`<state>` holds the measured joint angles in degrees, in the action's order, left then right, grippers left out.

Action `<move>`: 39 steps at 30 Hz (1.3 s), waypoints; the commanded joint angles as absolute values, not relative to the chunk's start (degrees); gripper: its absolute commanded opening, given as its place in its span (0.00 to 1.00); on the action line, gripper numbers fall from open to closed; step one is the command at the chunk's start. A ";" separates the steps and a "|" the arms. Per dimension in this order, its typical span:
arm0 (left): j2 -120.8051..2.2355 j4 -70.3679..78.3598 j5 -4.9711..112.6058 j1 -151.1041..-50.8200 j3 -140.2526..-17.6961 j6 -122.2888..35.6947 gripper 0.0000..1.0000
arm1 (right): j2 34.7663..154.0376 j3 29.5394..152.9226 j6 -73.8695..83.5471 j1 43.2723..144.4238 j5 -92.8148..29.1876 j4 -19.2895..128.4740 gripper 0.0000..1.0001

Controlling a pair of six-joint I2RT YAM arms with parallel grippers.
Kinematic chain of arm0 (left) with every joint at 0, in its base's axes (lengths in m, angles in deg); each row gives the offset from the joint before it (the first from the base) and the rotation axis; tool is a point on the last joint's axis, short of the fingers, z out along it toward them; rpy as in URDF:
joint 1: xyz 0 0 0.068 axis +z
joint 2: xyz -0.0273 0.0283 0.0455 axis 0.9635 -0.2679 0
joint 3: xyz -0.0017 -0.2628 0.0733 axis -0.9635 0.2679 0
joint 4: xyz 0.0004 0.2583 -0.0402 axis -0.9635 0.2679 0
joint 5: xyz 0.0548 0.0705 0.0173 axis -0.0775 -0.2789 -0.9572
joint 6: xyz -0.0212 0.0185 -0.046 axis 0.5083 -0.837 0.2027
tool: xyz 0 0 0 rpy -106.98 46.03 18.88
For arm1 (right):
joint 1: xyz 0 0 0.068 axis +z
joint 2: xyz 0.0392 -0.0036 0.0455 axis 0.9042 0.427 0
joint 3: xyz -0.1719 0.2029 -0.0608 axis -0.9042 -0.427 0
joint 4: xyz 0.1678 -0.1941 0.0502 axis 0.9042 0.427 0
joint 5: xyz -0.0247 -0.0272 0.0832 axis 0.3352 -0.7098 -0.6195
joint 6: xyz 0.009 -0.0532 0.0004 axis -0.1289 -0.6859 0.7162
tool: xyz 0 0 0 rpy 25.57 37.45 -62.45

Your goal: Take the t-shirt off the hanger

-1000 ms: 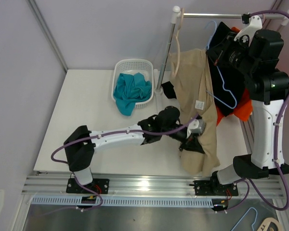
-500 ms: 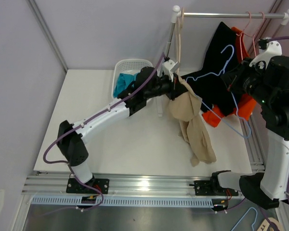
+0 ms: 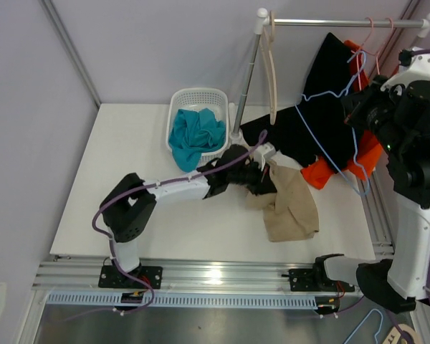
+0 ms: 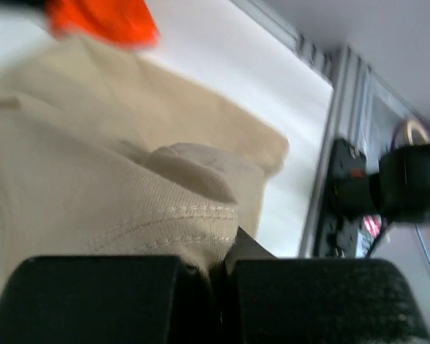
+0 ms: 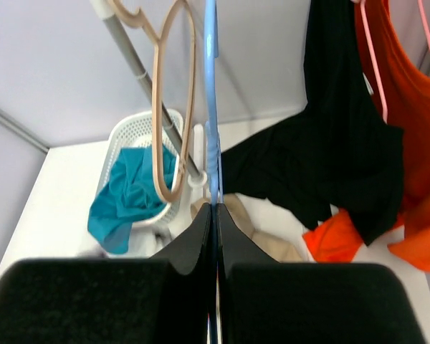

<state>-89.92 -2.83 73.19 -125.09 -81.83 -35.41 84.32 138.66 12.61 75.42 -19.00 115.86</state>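
The beige t-shirt (image 3: 290, 208) lies crumpled on the white table, off any hanger. My left gripper (image 3: 266, 172) is low over the table, shut on the shirt's stitched edge; the left wrist view shows the hem (image 4: 93, 193) pinched between the jaws of the gripper (image 4: 226, 265). My right gripper (image 3: 351, 107) is raised at the right, shut on the thin blue wire hanger (image 3: 306, 122). The hanger is bare, and in the right wrist view its wire (image 5: 212, 107) runs straight up out of the closed gripper (image 5: 215, 208).
A bare beige hanger (image 3: 272, 79) hangs on the metal rail (image 3: 337, 23). A black garment (image 3: 322, 100) and an orange one (image 3: 330, 172) hang at the right and drape onto the table. A white basket (image 3: 179, 100) holds a teal cloth (image 3: 193, 136).
The left gripper pulled the beige t-shirt off the blue hanger, swung up near the rail post, then came down to the table. The shirt now lies on the table. The right gripper keeps the hanger.
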 commanded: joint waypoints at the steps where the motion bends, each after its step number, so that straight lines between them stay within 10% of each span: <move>1: -82.33 -14.97 76.85 -129.30 -72.50 -35.37 0.01 | 88.28 137.68 11.30 75.62 -17.93 104.65 0.00; 9: -61.88 -7.90 70.62 -132.21 -61.91 -37.64 0.01 | 97.77 142.42 6.20 75.36 -18.20 93.91 0.00; 17: -54.54 9.35 73.41 -116.94 -77.87 -42.31 0.01 | 107.97 152.80 4.97 74.48 -23.20 90.04 0.00; 33: -95.02 3.56 73.07 -93.37 -146.49 -43.99 0.01 | 122.21 157.71 8.22 70.70 -31.11 83.71 0.00; 39: -101.91 -7.87 68.76 -88.27 -148.40 -38.63 0.01 | 124.33 158.25 9.10 70.08 -32.96 83.88 0.00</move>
